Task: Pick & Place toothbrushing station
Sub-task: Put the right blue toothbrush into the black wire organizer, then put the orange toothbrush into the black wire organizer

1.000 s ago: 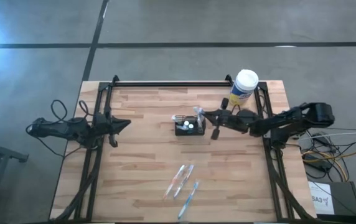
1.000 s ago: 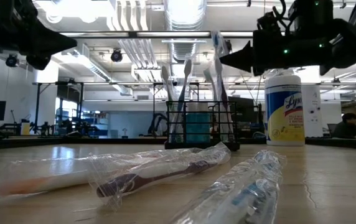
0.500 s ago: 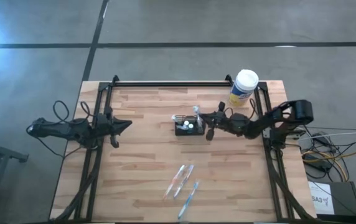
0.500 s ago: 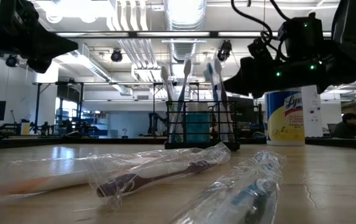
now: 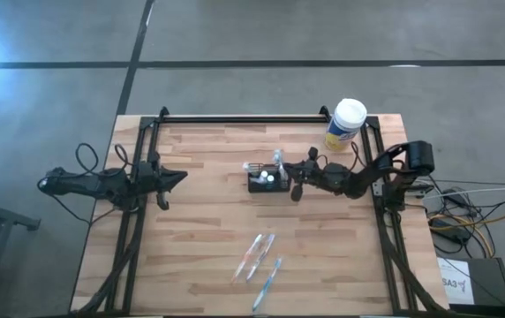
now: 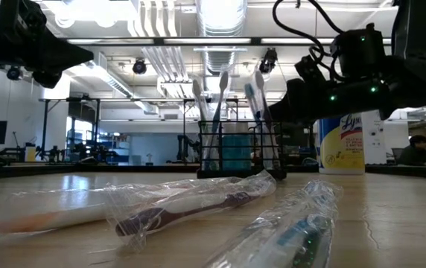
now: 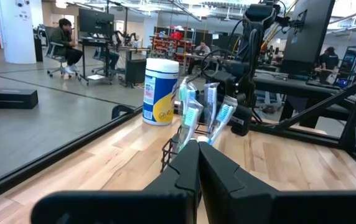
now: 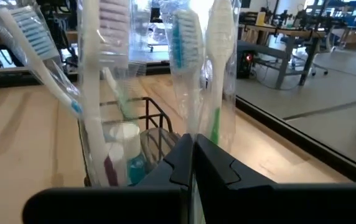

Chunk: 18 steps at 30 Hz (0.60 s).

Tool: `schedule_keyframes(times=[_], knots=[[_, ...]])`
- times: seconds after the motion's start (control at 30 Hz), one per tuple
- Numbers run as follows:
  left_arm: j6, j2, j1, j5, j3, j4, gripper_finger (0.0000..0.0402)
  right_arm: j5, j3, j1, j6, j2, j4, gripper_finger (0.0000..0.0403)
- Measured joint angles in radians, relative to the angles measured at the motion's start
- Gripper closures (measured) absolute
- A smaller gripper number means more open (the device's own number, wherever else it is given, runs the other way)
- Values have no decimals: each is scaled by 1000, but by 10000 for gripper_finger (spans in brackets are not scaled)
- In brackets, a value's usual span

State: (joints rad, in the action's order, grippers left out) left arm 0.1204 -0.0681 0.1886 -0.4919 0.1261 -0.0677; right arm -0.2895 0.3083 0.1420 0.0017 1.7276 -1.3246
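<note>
Overhead coverage lays out the whole pale wooden plank tabletop [image 5: 199, 230]: the small black wire-mesh toothbrush caddy [image 5: 267, 180] sits near the middle, the right pincer [image 5: 294, 176] is just beside its right end, and the left pincer [image 5: 177, 177] waits well apart at the left edge. Three toothbrushes in clear plastic wrappers [image 5: 260, 256] lie toward the front edge, and a yellow-and-blue round canister with a white lid [image 5: 346, 124] stands at the back right corner.

From table height, the caddy [image 6: 240, 152] shows its contents as the top view cannot: several wrapped toothbrushes [image 6: 221, 112] stand upright in it, their heads rising well above its low walls, with a teal object among them. The wrapped brushes [image 6: 191, 205] on the wood fill the foreground, and the canister [image 6: 340, 143] stands behind the right arm.

Right wrist footage looks closest into the caddy [image 8: 155, 122]: upright brushes [image 8: 183, 43] in crinkled wrap and a small white-capped tube [image 8: 124, 135] inside. The right pincer [image 8: 192, 155] has its dark fingers pressed together, gripping a wrapped toothbrush, right at the caddy's rim. Left wrist footage shows the left pincer [image 7: 198, 163] likewise closed but empty, with the caddy [image 7: 184, 146] and canister [image 7: 161, 91] farther off, and people seated in the room behind.
</note>
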Motion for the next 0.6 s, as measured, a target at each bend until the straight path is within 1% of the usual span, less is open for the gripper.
schedule_keyframes(times=[0.13, 0.23, 0.6], knots=[[0, 0, 0, 0, 0, 0, 388, 18, -8, -12, 4, -26, 15, 394], [-1, 0, 0, 0, 0, 0, 388, 24, -13, -19, 46, -49, 20, 387], [-1, 0, 0, 1, 0, -2, 388, 19, -23, -18, 81, -82, 16, 304]])
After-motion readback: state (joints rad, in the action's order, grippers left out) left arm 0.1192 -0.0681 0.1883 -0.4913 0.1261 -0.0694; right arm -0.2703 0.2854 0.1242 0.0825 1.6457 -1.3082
